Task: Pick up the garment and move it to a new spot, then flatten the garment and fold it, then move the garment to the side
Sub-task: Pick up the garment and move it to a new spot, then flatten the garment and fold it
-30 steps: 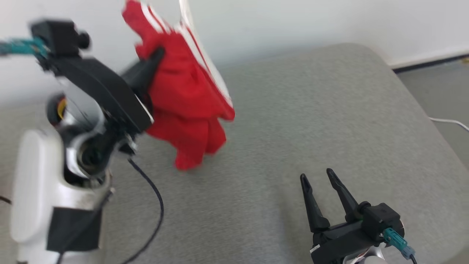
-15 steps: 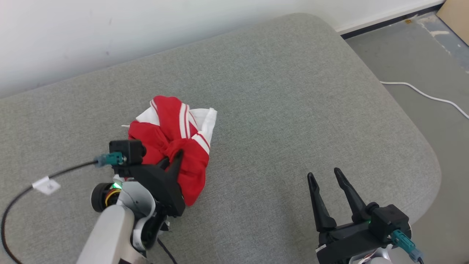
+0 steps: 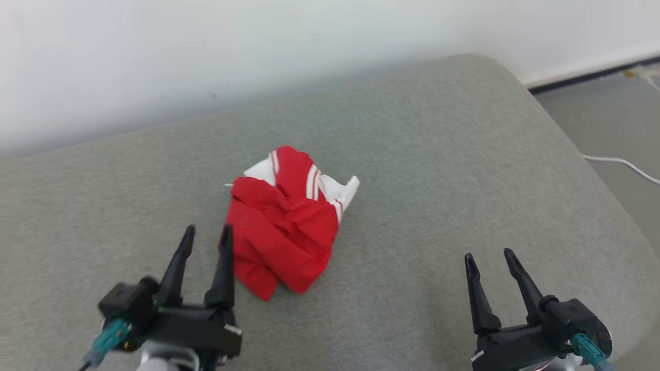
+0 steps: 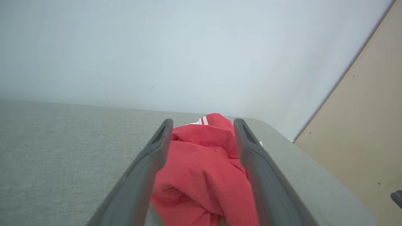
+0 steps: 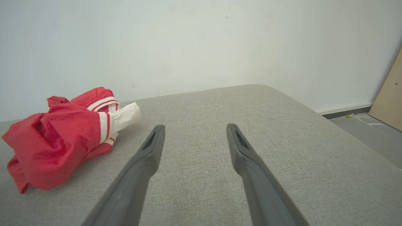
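The garment (image 3: 286, 226) is red with white stripes and lies in a crumpled heap in the middle of the grey cushioned surface (image 3: 438, 170). My left gripper (image 3: 207, 232) is open at the lower left, its right finger close beside the heap's left edge, holding nothing. In the left wrist view the garment (image 4: 201, 169) shows through the gap of that gripper (image 4: 202, 124), lying just ahead on the surface. My right gripper (image 3: 488, 255) stands open and empty at the lower right, well apart from the cloth. The right wrist view has the garment (image 5: 59, 138) to the left of that gripper (image 5: 194, 127).
A white wall (image 3: 258, 51) runs behind the surface. Its rounded right edge drops to a grey floor with a white cable (image 3: 624, 164). A beige board (image 5: 389, 94) leans by the wall at the right. Bare surface lies right of the garment.
The left gripper lowered the garment onto the surface, opened and let it go, then drew back to the lower left. The head camera shifted. The right gripper stayed open.
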### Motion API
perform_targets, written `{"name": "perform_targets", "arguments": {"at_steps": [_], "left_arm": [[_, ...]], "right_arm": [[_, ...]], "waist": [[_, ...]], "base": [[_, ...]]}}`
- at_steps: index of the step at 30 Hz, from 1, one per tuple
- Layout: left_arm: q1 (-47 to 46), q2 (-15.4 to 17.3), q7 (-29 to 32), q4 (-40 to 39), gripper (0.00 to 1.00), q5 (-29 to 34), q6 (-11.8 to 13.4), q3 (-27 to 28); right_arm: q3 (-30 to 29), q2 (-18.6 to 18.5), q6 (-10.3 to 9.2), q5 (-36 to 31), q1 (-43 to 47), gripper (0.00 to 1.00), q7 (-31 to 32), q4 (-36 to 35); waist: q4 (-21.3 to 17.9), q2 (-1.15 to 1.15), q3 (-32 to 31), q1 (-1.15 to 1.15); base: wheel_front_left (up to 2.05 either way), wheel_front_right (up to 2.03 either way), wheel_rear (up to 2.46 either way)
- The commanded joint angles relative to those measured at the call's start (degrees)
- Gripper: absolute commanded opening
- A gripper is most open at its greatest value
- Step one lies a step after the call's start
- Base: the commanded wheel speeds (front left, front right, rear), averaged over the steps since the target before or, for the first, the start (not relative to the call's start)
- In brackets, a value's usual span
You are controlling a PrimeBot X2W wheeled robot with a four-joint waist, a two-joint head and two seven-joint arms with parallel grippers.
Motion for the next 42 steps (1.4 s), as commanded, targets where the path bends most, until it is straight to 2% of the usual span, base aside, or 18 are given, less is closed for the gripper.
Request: {"name": "perform_targets", "arguments": {"at_steps": [1, 7, 14, 26, 42], "left_arm": [[1.38, 0.0, -0.29, -1.18, 1.0, 0.72, -0.34, 0.52], [9.48, -0.46, -0.32, -7.36, 1.0, 8.17, -0.27, 6.97], [15.37, -1.09, -0.34, -6.28, 1.0, 13.98, -0.35, 11.37], [17.4, 0.2, -0.35, -4.07, 1.0, 14.32, -0.29, 10.96], [17.85, 0.08, -0.36, -4.63, 1.0, 14.25, -0.3, 11.57]], "right_arm": [[-0.4, -0.05, -0.12, -0.32, 1.07, 1.0, 0.22, -0.17], [-3.04, -0.05, -0.12, -1.51, 4.39, 1.0, 1.8, -2.09], [-4.3, -0.05, -0.12, -1.87, 7.6, 1.0, 3.17, -3.6], [-3.5, -0.05, -0.12, -1.61, 7.97, 1.0, 4.26, -2.5], [-3.09, -0.05, -0.12, -2.19, 6.28, 1.0, 4.86, -1.49]], "waist": [[3.89, 0.0, -3.57, 0.01], [7.34, 0.0, -5.13, 0.01], [9.61, 0.0, -6.5, 0.01], [13.82, 0.0, -7.04, 0.01], [14.4, 0.0, -5.78, 0.01]], "base": [[0.0, 0.0, 0.0], [0.0, 0.0, 0.0], [0.0, 0.0, 0.0], [0.0, 0.0, 0.0], [0.0, 0.0, 0.0]]}}
